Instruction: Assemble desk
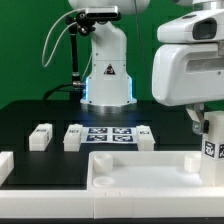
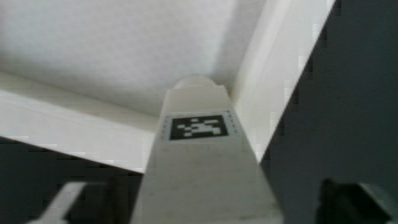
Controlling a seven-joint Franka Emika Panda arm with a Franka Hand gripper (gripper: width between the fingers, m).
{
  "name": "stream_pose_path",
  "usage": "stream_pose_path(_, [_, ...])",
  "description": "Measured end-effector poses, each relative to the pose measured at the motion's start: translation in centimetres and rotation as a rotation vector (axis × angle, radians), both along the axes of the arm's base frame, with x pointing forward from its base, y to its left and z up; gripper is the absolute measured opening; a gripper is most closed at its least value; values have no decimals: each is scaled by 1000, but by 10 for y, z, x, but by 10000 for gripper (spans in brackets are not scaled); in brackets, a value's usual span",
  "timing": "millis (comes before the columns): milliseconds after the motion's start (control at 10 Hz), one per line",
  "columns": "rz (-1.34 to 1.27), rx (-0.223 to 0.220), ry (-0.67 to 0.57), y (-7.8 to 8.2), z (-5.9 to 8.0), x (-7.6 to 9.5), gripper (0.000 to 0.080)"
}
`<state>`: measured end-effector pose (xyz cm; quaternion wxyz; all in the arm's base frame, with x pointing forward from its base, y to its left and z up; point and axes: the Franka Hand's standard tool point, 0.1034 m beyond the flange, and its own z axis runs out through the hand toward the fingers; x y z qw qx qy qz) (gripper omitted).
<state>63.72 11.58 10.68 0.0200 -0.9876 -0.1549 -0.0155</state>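
The desk panel [image 1: 140, 172], a wide white rimmed tray, lies at the front of the table. My gripper [image 1: 206, 122] is at the exterior view's right, open around a white desk leg [image 1: 212, 150] that stands upright at the panel's right corner. In the wrist view the leg [image 2: 199, 165] runs from between my dark fingers [image 2: 356, 203] down to the inside corner of the panel [image 2: 107, 50], its tag facing the camera. My gripper [image 2: 203, 208] closes on the leg's sides. Three more legs [image 1: 40, 136], [image 1: 73, 137], [image 1: 145, 138] lie behind the panel.
The marker board [image 1: 110, 133] lies flat between the loose legs. The robot base [image 1: 107, 75] stands at the back with a green wall behind it. A white block [image 1: 5, 165] sits at the exterior view's left edge.
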Motion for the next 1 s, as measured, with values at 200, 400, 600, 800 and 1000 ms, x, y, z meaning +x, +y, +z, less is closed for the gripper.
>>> stream_pose_path(200, [-42,1,2,0,0,0,404])
stream_pose_path(400, [-205,4,9,-2,0,0,288])
stream_pose_path(600, [-434,7,18,-1,0,0,288])
stream_pose_path(800, [-696,12,27,-1,0,1,288])
stream_pose_path(1000, [-1003,44,53,-3,0,3,288])
